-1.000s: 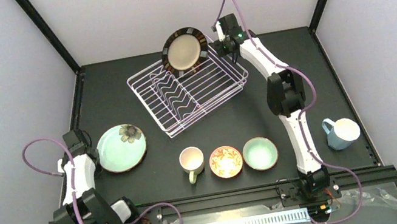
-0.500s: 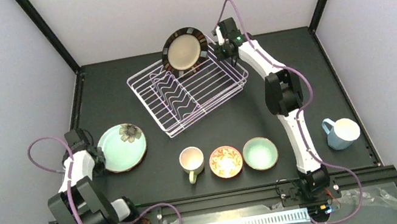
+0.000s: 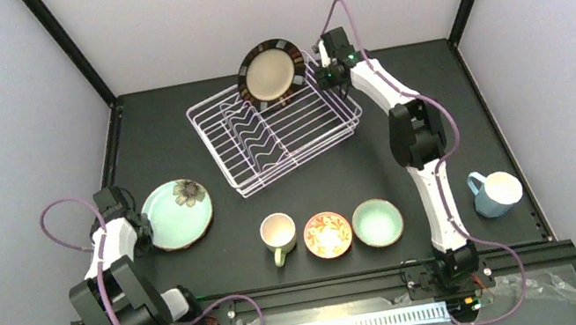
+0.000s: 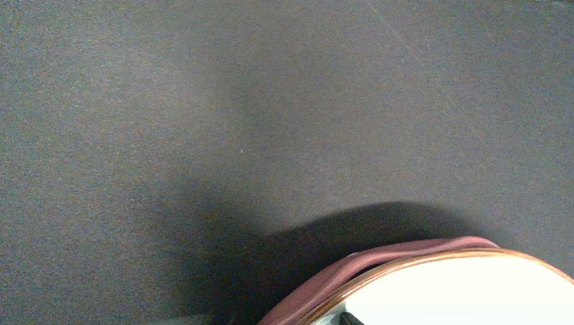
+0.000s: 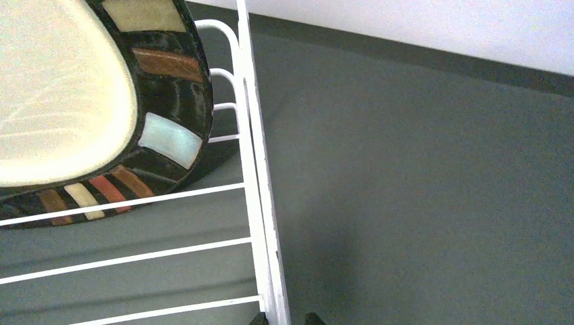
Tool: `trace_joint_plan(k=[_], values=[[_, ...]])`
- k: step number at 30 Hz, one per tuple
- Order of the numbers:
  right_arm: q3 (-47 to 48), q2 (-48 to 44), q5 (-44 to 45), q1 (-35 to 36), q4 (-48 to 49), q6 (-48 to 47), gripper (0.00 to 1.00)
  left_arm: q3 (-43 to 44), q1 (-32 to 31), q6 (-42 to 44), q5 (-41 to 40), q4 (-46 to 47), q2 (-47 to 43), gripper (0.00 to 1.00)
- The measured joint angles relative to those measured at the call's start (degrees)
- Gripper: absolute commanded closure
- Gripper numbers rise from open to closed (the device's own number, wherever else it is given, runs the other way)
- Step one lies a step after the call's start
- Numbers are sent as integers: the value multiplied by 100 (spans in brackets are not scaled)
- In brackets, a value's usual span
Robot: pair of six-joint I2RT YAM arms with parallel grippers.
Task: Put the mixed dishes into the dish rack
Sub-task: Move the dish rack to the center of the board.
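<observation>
The cream plate with dark striped rim (image 3: 272, 73) stands racked at the far corner of the dish rack (image 3: 303, 156), where the right gripper (image 5: 283, 318) straddles the rim wire, clamping not determinable, while the left gripper (image 3: 138, 229), jaws apart, waits at the teal flower plate (image 3: 177, 214), judged next to need a rim grasp.

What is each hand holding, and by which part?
Right hand seems to pinch the rack by its far right rim wire; left hand holds nothing.

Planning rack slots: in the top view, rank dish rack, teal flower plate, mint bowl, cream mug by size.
dish rack
teal flower plate
mint bowl
cream mug, near the bowl's size counting its handle
</observation>
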Motion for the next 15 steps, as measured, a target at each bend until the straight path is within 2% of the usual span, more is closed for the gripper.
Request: trace_joint_plan(k=[15], values=[[-1565, -949, 219, -328, 374, 334, 73, 0, 0, 48, 72, -59, -116, 16]])
